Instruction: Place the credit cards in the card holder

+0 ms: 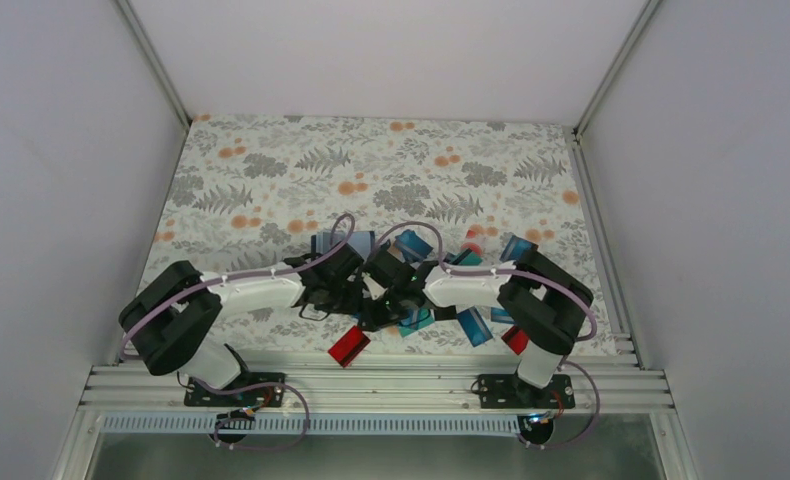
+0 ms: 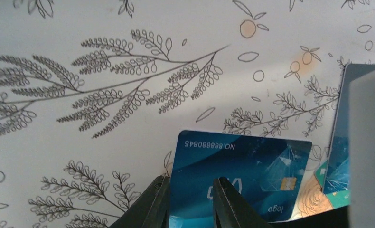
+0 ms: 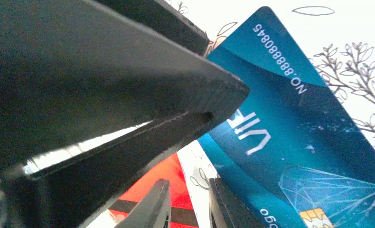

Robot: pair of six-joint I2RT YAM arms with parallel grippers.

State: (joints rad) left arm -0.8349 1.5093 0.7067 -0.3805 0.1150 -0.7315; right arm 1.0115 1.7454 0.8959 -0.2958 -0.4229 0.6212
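Observation:
A blue credit card lies face up on the floral cloth. My left gripper is over it, jaws a little apart: one finger at its short edge, the other over its face. That gripper's dark fingers cover the upper left of the right wrist view. My right gripper stands narrowly open beside the card's long edge, with a red card and bare cloth showing in its gap. Neither gripper pinches anything. A larger slate-blue rectangle behind the left gripper may be the card holder; I cannot tell.
More cards lie round the grippers: a red one near the front edge, blue ones and a red one on the right, teal ones. The two arms meet at mid-table. White walls close in the sides.

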